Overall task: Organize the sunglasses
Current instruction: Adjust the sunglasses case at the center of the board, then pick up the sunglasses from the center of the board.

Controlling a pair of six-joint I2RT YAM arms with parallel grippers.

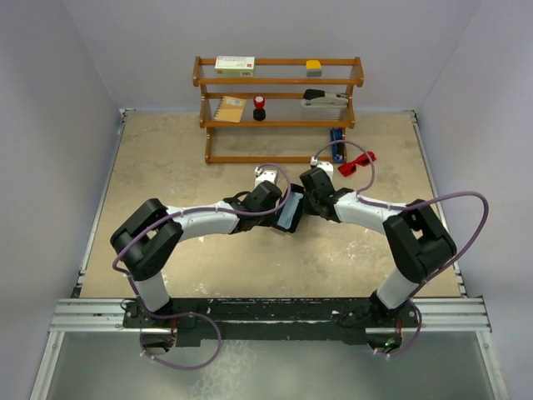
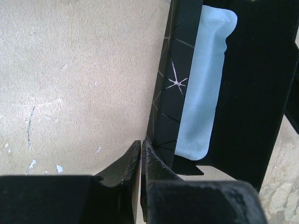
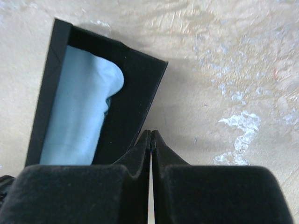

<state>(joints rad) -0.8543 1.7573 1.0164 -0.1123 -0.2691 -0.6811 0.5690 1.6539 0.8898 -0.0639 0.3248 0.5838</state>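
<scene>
Table (image 1: 166,183): sunglasses (image 1: 356,162) apart, beyond closed right end effector (image 3: 150,137); left end effector (image 2: 141,150) closed.

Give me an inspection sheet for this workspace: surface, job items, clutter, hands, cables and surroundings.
Surface: beige tabletop, scuffed, with pale patches.
Job's things: red sunglasses lie on the table by the right foot of the wooden shelf, apart from both hands.
Clutter: open black case at centre, holding a light blue cloth; small items on the shelf; blue object at its foot.
Hands: left hand and right hand both shut, tips at the case's edge; whether either grips it is unclear.
Cables: purple cables loop along both arms, one loop near the sunglasses.
Surroundings: plain pale walls on three sides; metal rail at the near edge.
</scene>
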